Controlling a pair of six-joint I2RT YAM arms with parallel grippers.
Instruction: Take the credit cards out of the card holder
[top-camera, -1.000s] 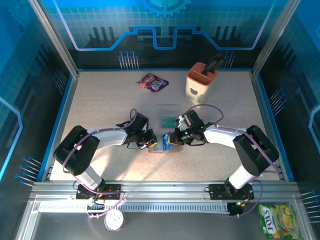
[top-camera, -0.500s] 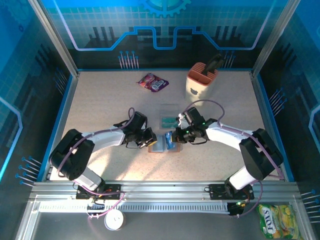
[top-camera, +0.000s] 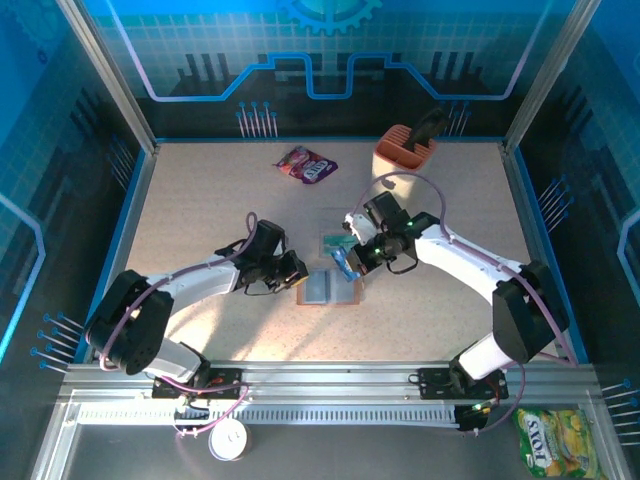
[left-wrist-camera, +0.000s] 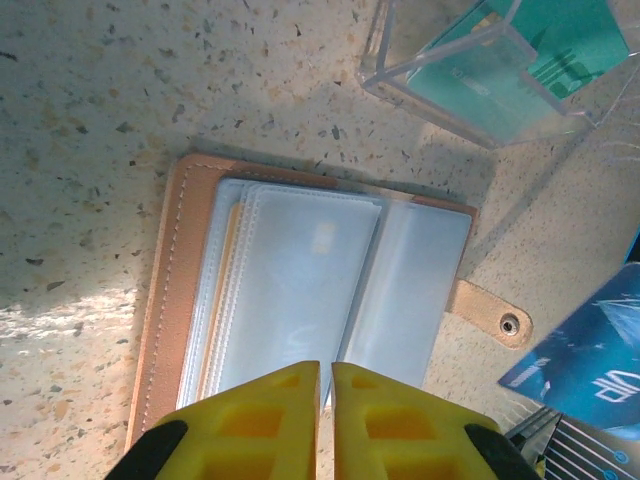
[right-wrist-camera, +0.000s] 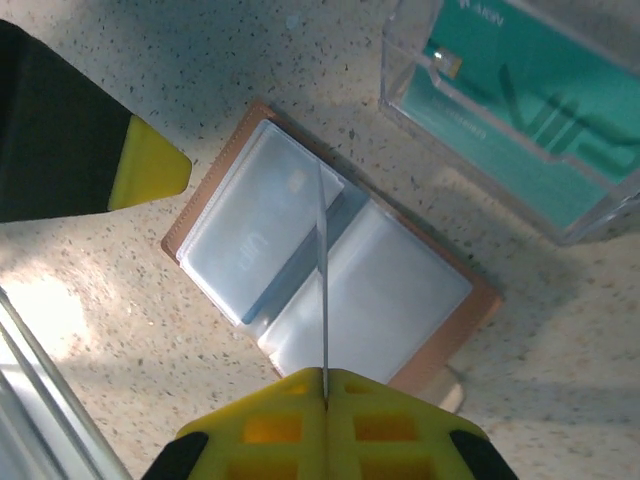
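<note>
Because the right gripper (right-wrist-camera: 325, 385) pinches one blue credit card (right-wrist-camera: 322, 270) by its upper edge, the card hangs edge-on above the open card holder (right-wrist-camera: 400, 290), clear of its pockets. It looks ready to go to the clear box (right-wrist-camera: 520, 130) just beside the holder. The left gripper (left-wrist-camera: 326, 400), fingers pressed nearly together on nothing, hovers by the holder's left side.

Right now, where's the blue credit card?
Pinched in the right gripper, the blue credit card hangs over the far right part of the open card holder, just on the near side of the clear card box.
</note>
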